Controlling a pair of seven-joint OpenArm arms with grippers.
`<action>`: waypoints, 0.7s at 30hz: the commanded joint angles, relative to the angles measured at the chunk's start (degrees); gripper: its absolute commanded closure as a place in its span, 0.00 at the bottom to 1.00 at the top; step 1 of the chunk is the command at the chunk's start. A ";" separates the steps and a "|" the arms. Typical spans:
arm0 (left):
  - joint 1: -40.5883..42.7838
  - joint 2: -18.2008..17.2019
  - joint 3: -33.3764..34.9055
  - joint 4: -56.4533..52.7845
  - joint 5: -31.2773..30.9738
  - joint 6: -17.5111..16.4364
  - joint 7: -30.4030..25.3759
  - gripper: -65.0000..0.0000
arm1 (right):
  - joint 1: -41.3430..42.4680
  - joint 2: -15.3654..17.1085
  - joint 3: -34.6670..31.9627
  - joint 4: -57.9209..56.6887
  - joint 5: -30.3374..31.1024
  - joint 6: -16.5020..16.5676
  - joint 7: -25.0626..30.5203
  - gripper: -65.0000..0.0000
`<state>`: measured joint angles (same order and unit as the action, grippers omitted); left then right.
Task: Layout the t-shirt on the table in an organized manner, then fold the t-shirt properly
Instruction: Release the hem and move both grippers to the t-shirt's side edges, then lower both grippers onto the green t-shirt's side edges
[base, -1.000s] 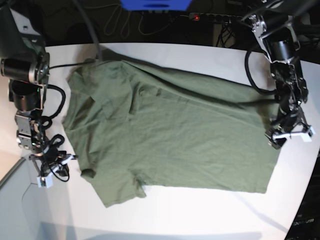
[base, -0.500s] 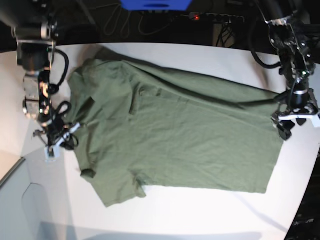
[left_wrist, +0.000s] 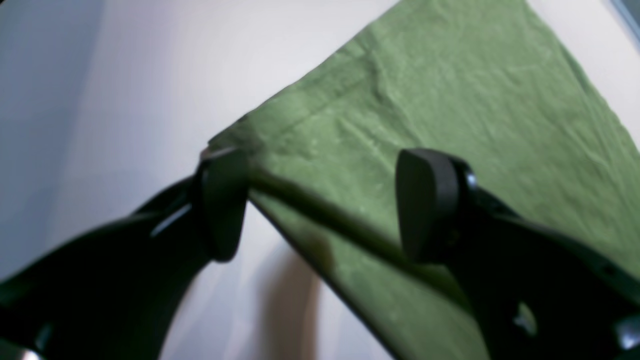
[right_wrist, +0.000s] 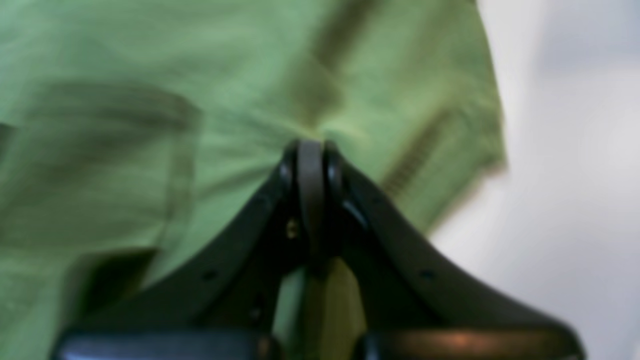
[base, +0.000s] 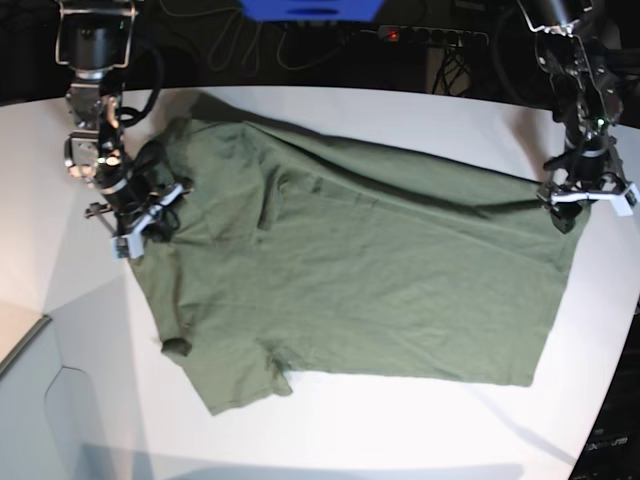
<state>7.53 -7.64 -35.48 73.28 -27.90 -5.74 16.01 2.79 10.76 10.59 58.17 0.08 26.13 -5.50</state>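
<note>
1. Jaws of the left gripper (left_wrist: 320, 200): spread wide, holding nothing. In the left wrist view one pad sits at the very corner of the t-shirt (left_wrist: 450, 115), on or just off its edge; the other pad stands over the cloth. Whether either pad presses the fabric cannot be told.
2. Jaws of the right gripper (right_wrist: 311, 150): closed flat together. In the right wrist view, which is blurred, the tips meet over the green fabric, and creases run toward them; whether cloth is pinched between them cannot be told.
3. Left arm: in the base view it reaches down from about 1 o'clock, its gripper (base: 585, 195) pointing downward at the shirt's edge near 3 o'clock.
4. Right arm: it descends from about 11 o'clock, its gripper (base: 140, 218) angled toward the shirt's end at about 10 o'clock.
5. The t-shirt (base: 350, 270): olive green, spread nearly flat across the middle of the white table (base: 400, 430), with shallow wrinkles; one sleeve points toward 7 o'clock.
</note>
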 joint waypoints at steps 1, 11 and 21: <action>-1.51 -0.93 -0.08 -0.09 -0.19 -0.28 -1.46 0.31 | 2.88 1.50 0.62 -1.60 -0.38 -0.15 -0.17 1.00; -4.58 1.88 0.19 -2.73 -0.63 -0.28 -1.37 0.31 | 15.81 4.84 0.44 -20.06 -0.47 -0.24 7.74 1.00; -5.11 4.08 0.19 5.27 -0.19 0.16 -1.20 0.31 | 21.78 6.07 0.88 -19.36 -0.47 -0.42 12.93 1.00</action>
<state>2.98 -3.05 -35.18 77.43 -28.01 -5.32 15.97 22.90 16.19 11.27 37.78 -1.19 26.02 5.48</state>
